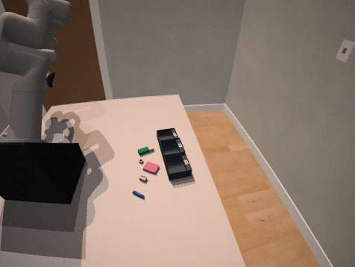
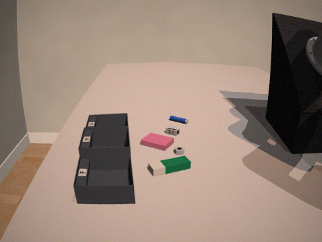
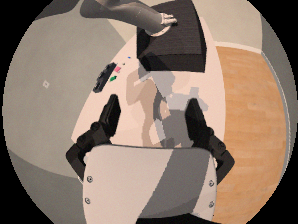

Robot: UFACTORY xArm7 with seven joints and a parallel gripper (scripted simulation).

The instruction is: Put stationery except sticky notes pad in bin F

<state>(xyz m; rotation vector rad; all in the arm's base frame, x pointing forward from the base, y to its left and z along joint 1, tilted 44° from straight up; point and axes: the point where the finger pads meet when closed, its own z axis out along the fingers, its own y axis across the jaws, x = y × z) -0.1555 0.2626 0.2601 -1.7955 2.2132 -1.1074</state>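
Note:
Three black bins point(image 1: 174, 154) stand in a row near the table's right edge; they also show in the exterior view point(image 2: 105, 157), each with a small label too small to read. Beside them lie a green-and-white eraser point(image 1: 145, 151) point(image 2: 169, 165), a pink pad of sticky notes point(image 1: 151, 167) point(image 2: 157, 141), a small grey nut point(image 1: 141, 161) point(image 2: 178, 150), a silver pencil sharpener point(image 1: 143, 178) point(image 2: 172, 130) and a blue cylinder point(image 1: 138, 194) point(image 2: 178, 119). My gripper point(image 3: 153, 103) is open and empty, high above the table and far from the things.
The robot's black base box point(image 1: 37, 171) point(image 2: 297, 84) stands at the table's near-left side, with the arm point(image 1: 26, 67) rising above it. The table's edge runs close behind the bins, with wooden floor point(image 1: 242, 168) beyond.

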